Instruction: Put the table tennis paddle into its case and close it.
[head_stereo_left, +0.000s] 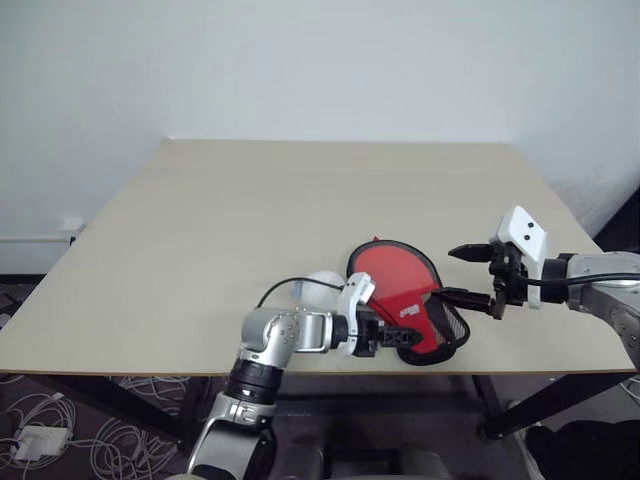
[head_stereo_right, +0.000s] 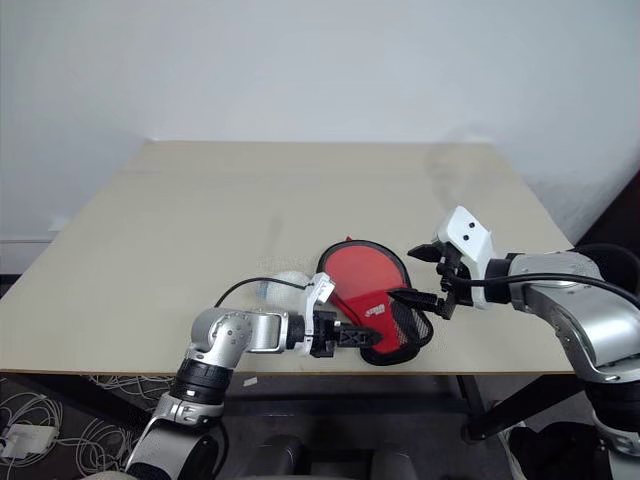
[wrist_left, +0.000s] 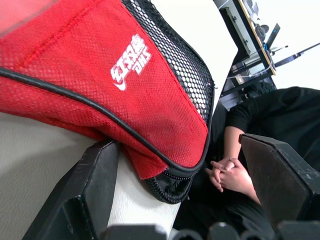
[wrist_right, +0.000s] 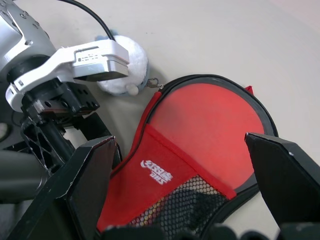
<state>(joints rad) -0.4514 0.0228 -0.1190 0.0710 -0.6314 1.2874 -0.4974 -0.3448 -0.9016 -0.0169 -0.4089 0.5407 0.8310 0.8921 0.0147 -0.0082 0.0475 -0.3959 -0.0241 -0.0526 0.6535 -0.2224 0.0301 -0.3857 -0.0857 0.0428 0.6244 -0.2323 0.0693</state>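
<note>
Left gripper (head_stereo_left: 385, 335) sits at the narrow handle end of the case (head_stereo_left: 415, 305), its two fingers spread apart on either side of that end and closed on nothing. Judging by this, it is lining up to pinch or steady the neck of the case. The right gripper (head_stereo_left: 480, 272) hovers at the far side of the case, near its mesh edge, its fingers also wide apart and empty; it looks placed to work the opposite side, perhaps the zip.

The case lies flat near the front edge of the table (head_stereo_left: 200, 230), and the table tennis paddle (wrist_right: 210, 120) appears to be inside it already, its red face showing through the clear half within the black edging.

Right wrist view shows more clearly than the head views: a small white plush object (wrist_right: 125, 70) beside the case, partly under the left wrist, and a metal zip pull (wrist_right: 153, 83) at the rim. Left wrist view shows the logo patch (wrist_left: 130, 62) up close, the zip teeth at the tip, and a person's clasped hands (wrist_left: 227, 175) beyond the table edge.
</note>
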